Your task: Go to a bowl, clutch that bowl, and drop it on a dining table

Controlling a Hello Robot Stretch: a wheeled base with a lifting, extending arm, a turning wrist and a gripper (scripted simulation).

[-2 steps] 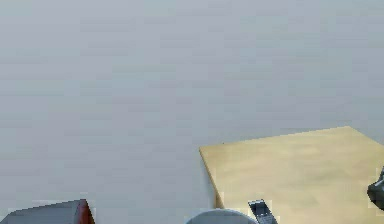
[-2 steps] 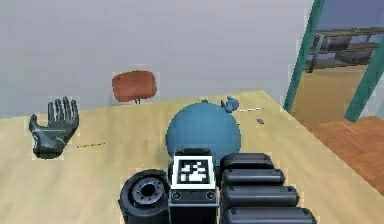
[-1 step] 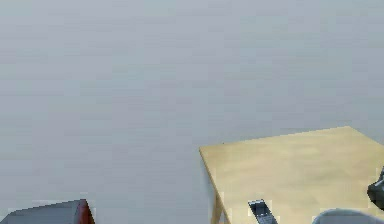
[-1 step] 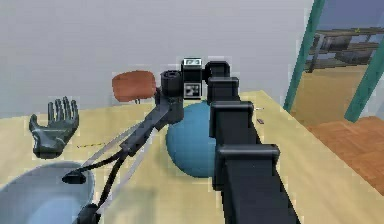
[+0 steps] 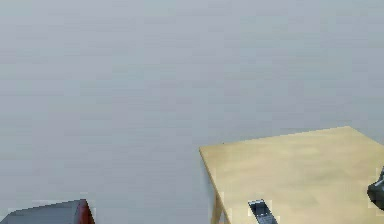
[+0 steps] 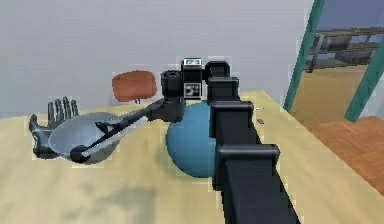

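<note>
the pale wooden table (image 6: 60, 190) spreads across the arm side view with a plain grey wall behind it. the dark arm (image 6: 245, 160) rises from the bottom edge over the table top. just left of the arm sits a big blue ball (image 6: 195, 145). left of the ball, on the table, lies the grey bowl (image 6: 68, 133), and a dark hand-shaped statue (image 6: 52, 112) stands touching or just behind its far rim. a red-brown oval thing (image 6: 127, 85) shows beyond the table edge.

the pincer (image 6: 102, 138) reaches across the bowl's mouth. since the bowl rests on the table right at the fingers, one cannot tell whether the pincer holds anything.

the bowl looks like thin metal, so it is probably stiff, fairly light and not fragile, but smooth and likely to slip. the rim on the side toward the ball seems the best place to take hold, clear of the statue. it sits mouth up, slightly tipped toward the camera. being round, it has no long axis and is wider than it is deep.
</note>
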